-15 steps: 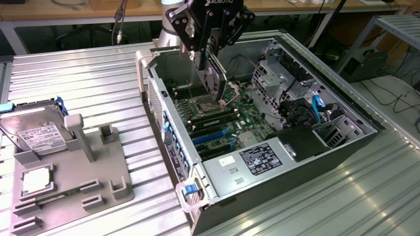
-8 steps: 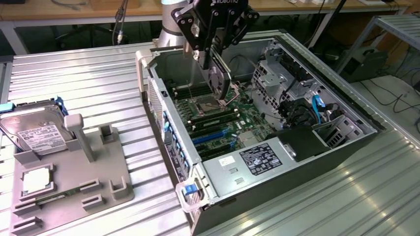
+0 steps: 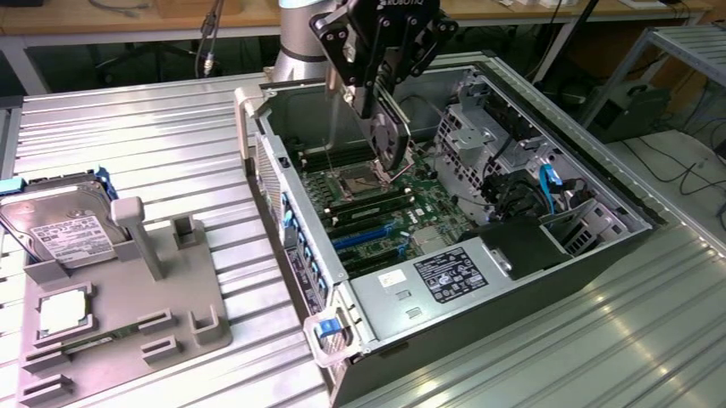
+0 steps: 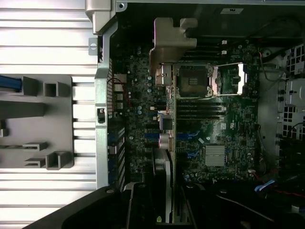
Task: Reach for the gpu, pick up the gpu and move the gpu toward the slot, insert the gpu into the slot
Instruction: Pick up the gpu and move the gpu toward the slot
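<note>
My gripper (image 3: 378, 100) hangs over the open computer case and is shut on the gpu (image 3: 389, 143), a thin dark card that hangs edge-down with its silver bracket toward the case's back wall. In the wrist view the gpu (image 4: 172, 119) shows edge-on, running from my gripper (image 4: 166, 205) out to the silver bracket (image 4: 170, 40). The card is held above the green motherboard (image 3: 437, 204), clear of it, over the area beside the processor socket (image 3: 357, 180). The blue slot (image 3: 365, 235) lies on the board nearer the case's front; in the wrist view the blue slot (image 4: 188, 136) sits just beside the card's edge.
The case wall (image 3: 278, 183) with its rear openings stands at the exterior view's left of the board. A drive cage (image 3: 488, 136) and power supply (image 3: 454, 272) fill the other sides. A grey holder (image 3: 125, 297) outside the case carries a hard drive (image 3: 63, 229) and a processor chip (image 3: 63, 310).
</note>
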`<state>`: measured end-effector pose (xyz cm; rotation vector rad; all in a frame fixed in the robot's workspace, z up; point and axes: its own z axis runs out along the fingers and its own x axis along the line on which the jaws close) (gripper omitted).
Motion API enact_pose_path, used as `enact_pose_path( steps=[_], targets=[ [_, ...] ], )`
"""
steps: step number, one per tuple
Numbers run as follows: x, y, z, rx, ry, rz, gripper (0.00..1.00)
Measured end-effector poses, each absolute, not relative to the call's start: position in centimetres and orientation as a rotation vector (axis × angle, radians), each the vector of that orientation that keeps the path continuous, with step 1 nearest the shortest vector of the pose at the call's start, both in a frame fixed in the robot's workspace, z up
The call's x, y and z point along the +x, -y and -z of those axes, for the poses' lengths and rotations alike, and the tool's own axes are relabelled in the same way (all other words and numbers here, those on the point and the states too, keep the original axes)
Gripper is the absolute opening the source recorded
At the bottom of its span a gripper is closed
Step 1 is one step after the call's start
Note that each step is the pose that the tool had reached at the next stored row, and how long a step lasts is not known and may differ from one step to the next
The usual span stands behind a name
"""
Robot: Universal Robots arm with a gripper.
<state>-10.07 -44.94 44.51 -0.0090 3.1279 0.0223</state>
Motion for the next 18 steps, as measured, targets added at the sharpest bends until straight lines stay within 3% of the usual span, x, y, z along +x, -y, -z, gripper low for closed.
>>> enact_pose_path(
  steps=[18],
  targets=[
    [-7.6, 44.9, -44.5, -0.009, -3.128, -0.021, 0.27]
  ],
)
